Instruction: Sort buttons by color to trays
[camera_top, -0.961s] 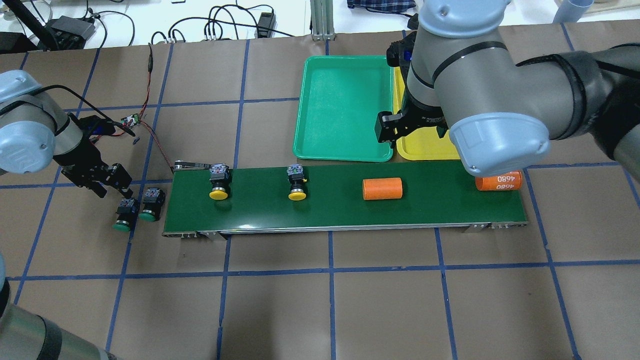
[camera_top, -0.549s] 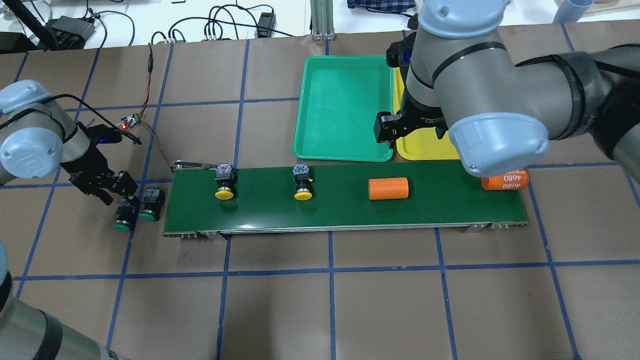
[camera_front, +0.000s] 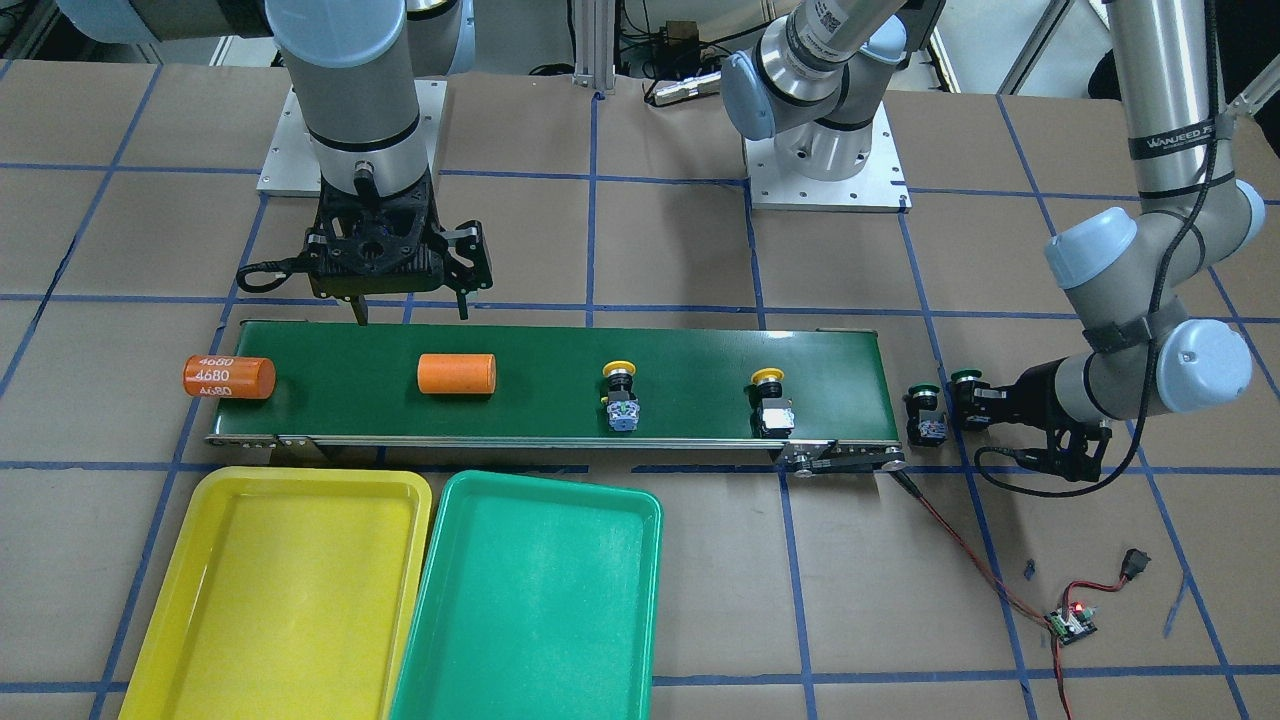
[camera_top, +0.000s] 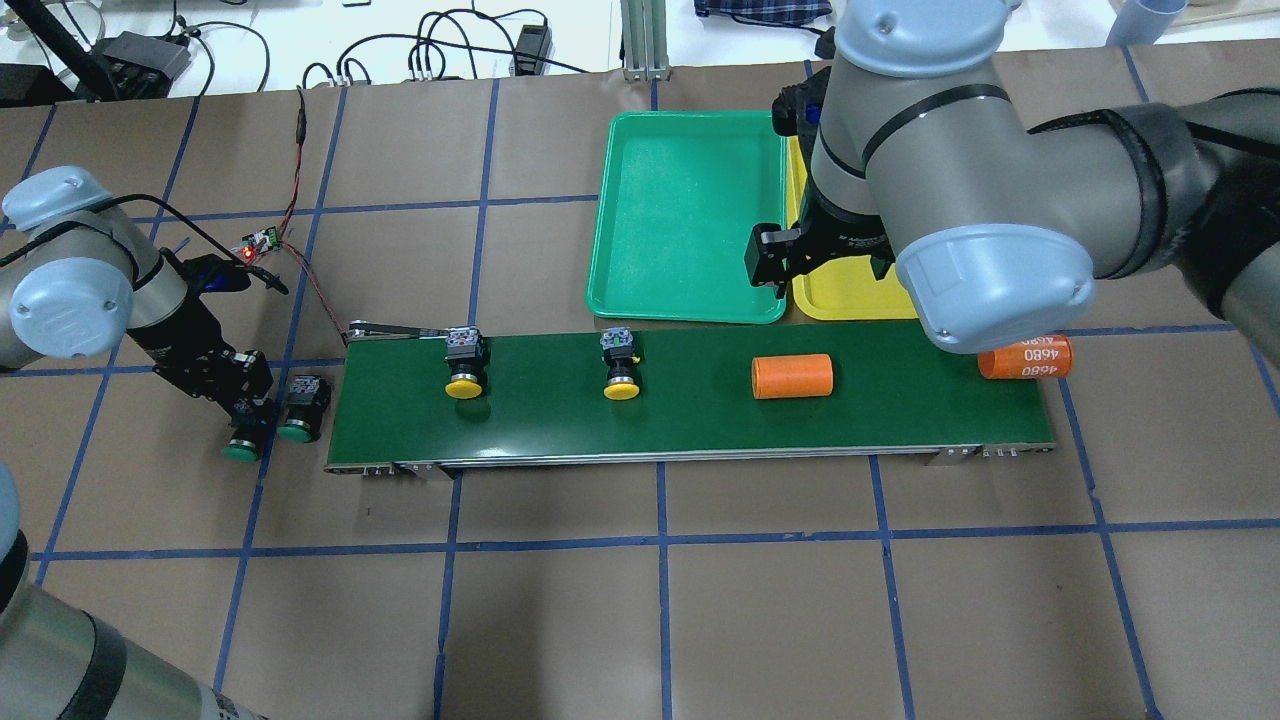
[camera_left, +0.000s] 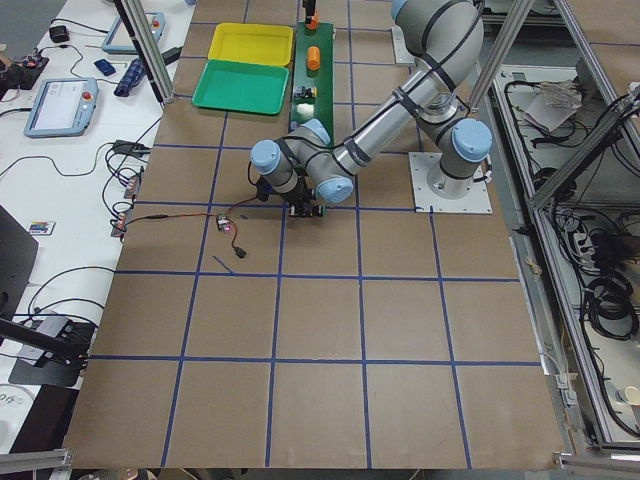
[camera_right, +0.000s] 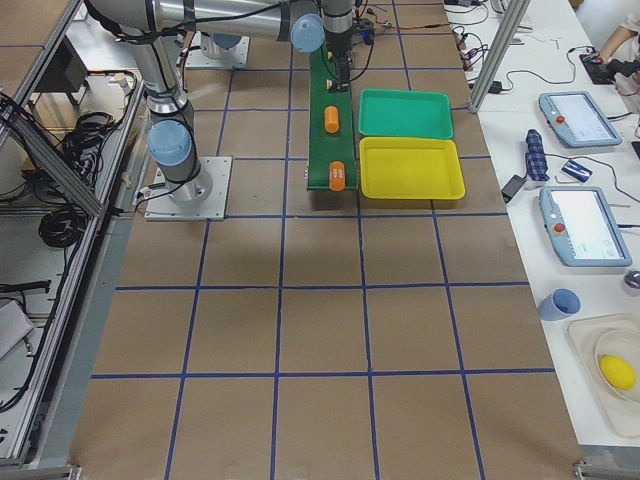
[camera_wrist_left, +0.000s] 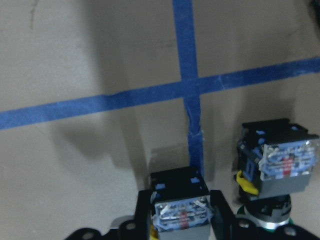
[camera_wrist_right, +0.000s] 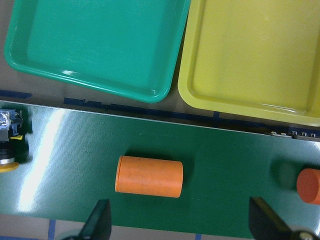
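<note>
Left claw (camera_top: 245, 412) dropped onto outer green button (camera_top: 240, 451), pinching it; belt (camera_top: 700, 420) shifted yellow buttons (camera_top: 465, 376) toward robot's right; right claw (camera_front: 413, 315) stays spread.

- The right gripper (camera_wrist_right: 179, 204) hangs over the dark green conveyor belt (camera_wrist_right: 225, 150), its two dark fingers (camera_wrist_right: 98, 223) spread wide apart.
- An orange cylinder (camera_wrist_right: 149, 176) lies on its side on the belt, nearer the finger on the view's left, touching neither.
- A second orange cylinder (camera_wrist_right: 309, 186) is cut off by the view's right edge.
- A yellow-capped button (camera_wrist_right: 10, 145) sits on the belt at the left edge, only partly visible.
- Beyond the belt, the green tray (camera_wrist_right: 35, 65) and the yellow tray (camera_wrist_right: 200, 97) lie side by side, a narrow gap between their rims.
</note>
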